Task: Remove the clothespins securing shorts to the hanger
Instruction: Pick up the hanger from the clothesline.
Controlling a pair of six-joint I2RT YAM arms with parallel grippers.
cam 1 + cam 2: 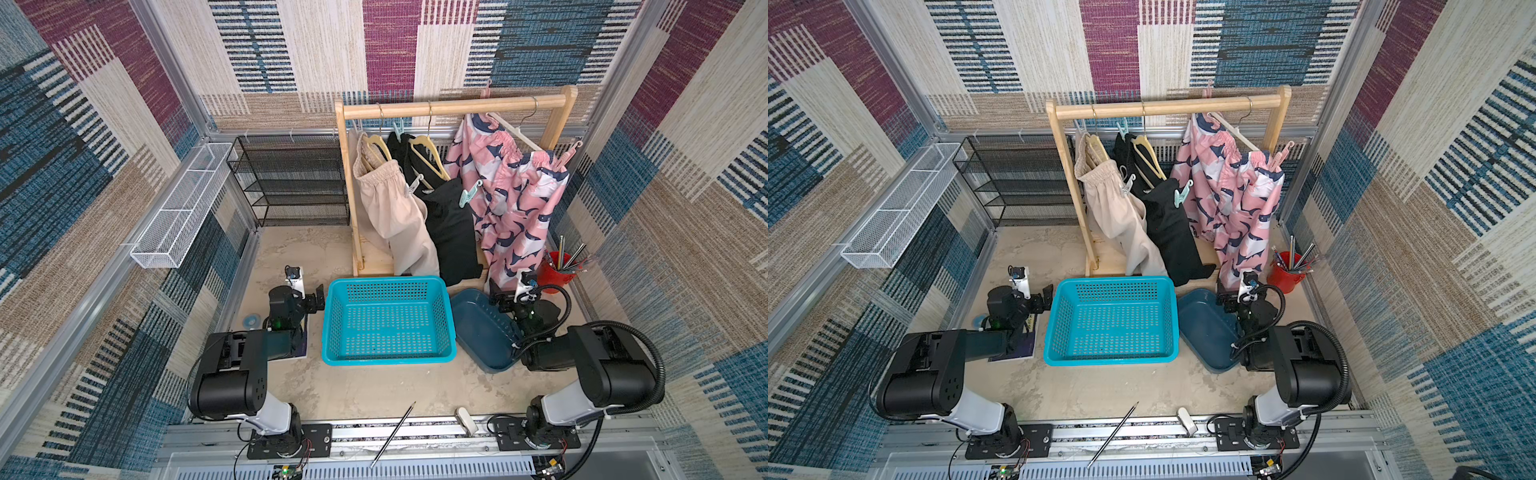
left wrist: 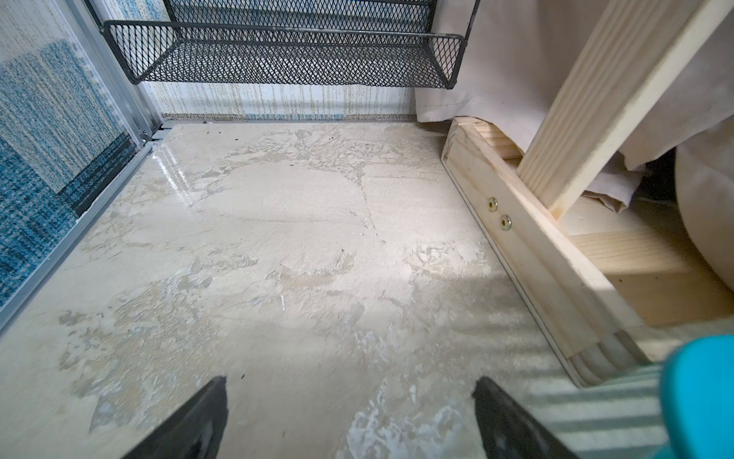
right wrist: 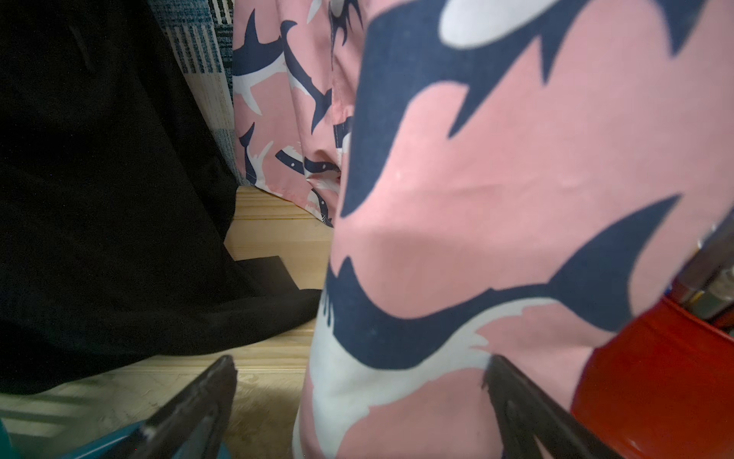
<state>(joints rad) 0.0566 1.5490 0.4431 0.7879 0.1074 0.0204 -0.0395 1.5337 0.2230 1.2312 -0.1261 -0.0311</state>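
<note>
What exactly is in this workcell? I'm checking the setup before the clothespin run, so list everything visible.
wooden rack: one, pale wood, at the back
beige shorts: one, left on the rack
black shorts: one, middle
pink shark-print shorts: one, right
hangers: three, two cream, one white, on the rail
clothespins: about six, white, mint, pink, on shorts and hangers
basket: one, turquoise, before the rack
tray: one, dark blue, right of the basket
cup: one, red, holding pens, far right
mesh shelf: one, black, left of the rack
wire bin: one, white, left wall
pen: one, dark, front edge
left hand: black, open, left of the basket
right hand: black, open, at the pink hem
</note>
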